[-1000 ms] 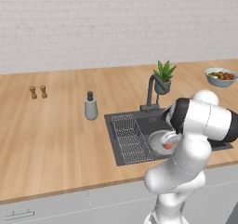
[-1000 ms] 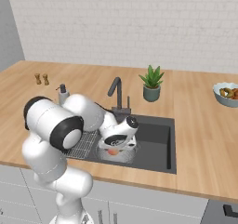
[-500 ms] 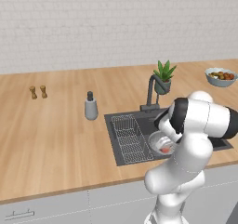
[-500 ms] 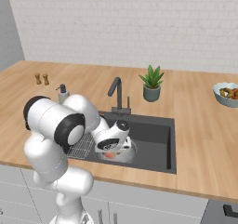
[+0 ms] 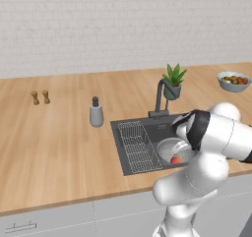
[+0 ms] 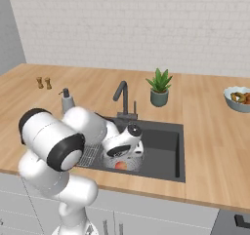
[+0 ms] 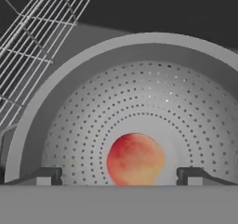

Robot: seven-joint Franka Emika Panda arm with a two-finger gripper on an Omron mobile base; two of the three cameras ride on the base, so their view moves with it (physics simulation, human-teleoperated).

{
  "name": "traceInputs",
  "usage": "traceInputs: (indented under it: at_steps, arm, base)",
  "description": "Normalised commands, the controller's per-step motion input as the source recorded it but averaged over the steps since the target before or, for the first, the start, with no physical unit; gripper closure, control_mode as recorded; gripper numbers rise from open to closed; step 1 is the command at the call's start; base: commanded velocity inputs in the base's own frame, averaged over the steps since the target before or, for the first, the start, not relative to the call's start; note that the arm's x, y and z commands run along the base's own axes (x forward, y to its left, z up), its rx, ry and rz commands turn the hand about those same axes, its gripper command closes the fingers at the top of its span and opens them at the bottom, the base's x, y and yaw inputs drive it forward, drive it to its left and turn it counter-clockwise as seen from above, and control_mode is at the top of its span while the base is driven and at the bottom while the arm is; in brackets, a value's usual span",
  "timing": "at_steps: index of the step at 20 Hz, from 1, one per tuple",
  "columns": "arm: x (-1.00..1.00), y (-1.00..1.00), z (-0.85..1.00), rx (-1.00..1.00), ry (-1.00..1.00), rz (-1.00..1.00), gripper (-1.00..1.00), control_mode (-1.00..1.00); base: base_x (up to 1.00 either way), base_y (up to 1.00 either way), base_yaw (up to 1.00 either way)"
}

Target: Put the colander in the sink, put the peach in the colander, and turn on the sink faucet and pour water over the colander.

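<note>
1. The gripper (image 7: 120, 175) stood with its fingers (image 7: 45, 175) spread wide, one tip on each side of the peach (image 7: 135, 159) and clear of it, so nothing was held.
2. In the hand view, from left to right: the wire rack (image 7: 35, 42) lay at the upper left, then the colander (image 7: 56, 102) curved round, with the peach resting at the bottom of its perforated bowl.
3. In the left base view, the soap bottle (image 5: 96, 114) stood on the counter left of the sink (image 5: 120, 147), the colander sat in the basin beside the rack, and the sink faucet (image 5: 160, 97) rose at the back edge, with no water running.
4. Judged from this, two steps looked done and the faucet remained.
5. Risk: the hand hung low inside the colander, so a sideways lift could catch the rim, tip the colander and roll the peach out.
6. Risk: the spout did not clearly point over the colander, so water might miss it unless the spout was swung across.
7. Risk: reaching for the handle could brush the potted plant (image 5: 173, 81) just behind the faucet.
</note>
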Motion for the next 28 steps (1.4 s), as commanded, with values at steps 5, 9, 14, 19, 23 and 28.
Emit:
traceInputs:
  at_steps: [5,9,14,19,23,28]
  arm:
    - [-0.02,-0.01,0.83,0.00,-0.03,0.00,-1.00,-1.00]
    - [-0.08,0.00,1.00,0.00,-0.01,-0.03,-1.00,-1.00]
    - [-0.27,-0.02,0.99,0.00,0.00,-0.05,-1.00,-1.00]
    - [-0.61,0.05,0.83,0.00,0.00,-0.05,-1.00,-1.00]
    - [-0.65,0.54,0.67,0.00,0.00,-0.06,-1.00,-1.00]
    - [-0.47,0.82,0.43,0.00,0.01,-0.10,-1.00,-1.00]
  base:
    - [0.00,0.00,0.00]
    - [0.00,0.00,0.00]
    - [0.00,0.00,0.00]
    - [0.00,0.00,0.00]
    - [0.00,0.00,0.00]
    - [0.00,0.00,0.00]
